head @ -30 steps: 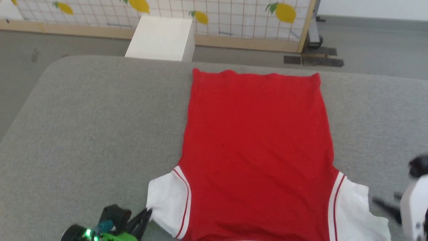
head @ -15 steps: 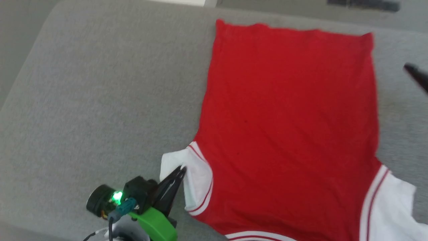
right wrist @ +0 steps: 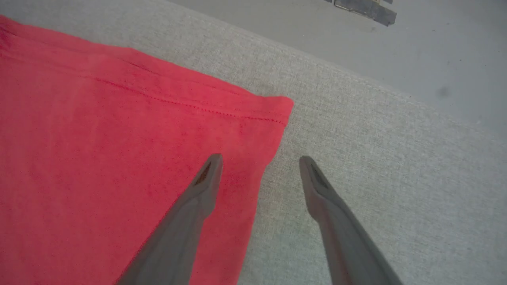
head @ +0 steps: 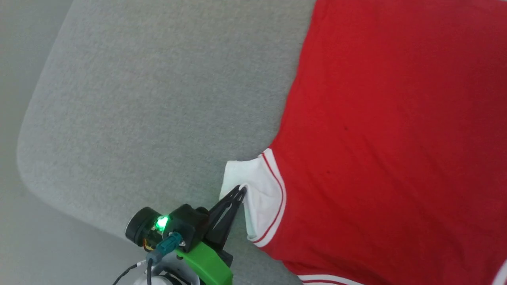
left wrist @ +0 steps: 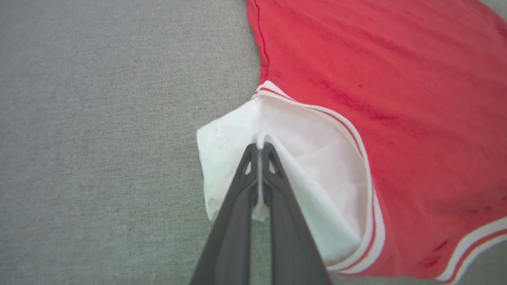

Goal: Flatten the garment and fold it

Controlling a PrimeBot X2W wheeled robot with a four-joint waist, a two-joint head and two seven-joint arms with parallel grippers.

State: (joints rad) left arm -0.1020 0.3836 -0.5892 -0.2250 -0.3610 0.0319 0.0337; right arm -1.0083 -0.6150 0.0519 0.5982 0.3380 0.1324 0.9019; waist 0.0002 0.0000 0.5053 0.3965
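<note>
**Item 1: the garment** (head: 388, 138). Red jersey cloth lies spread flat on a grey fabric-covered surface (head: 158, 91). It takes up the head view from twelve round to five o'clock. Its white sleeve (head: 261, 186), edged with a red-and-white stripe, juts toward nine o'clock from the red body, and the outer edge is drawn up into a fold.

**Item 2: left gripper** (head: 241, 190). It sits at six o'clock of the head view with its fingers aimed toward one o'clock. The jaws are pressed together on the sleeve's edge. The left wrist view shows a thin ridge of white cloth pinched between the tips (left wrist: 259, 148). A green lamp (head: 161, 222) is lit on the wrist.

**Item 3: right gripper** (right wrist: 260, 160). The jaws are spread wide and hold nothing. One finger is over red cloth, the other over the grey surface. The garment's stitched hem corner (right wrist: 283, 107) lies at twelve o'clock of the tips. Contact with the cloth cannot be told.

**Item 4: floor** (head: 16, 237). Pale grey, from seven to nine o'clock of the head view, past the surface's rounded corner.
</note>
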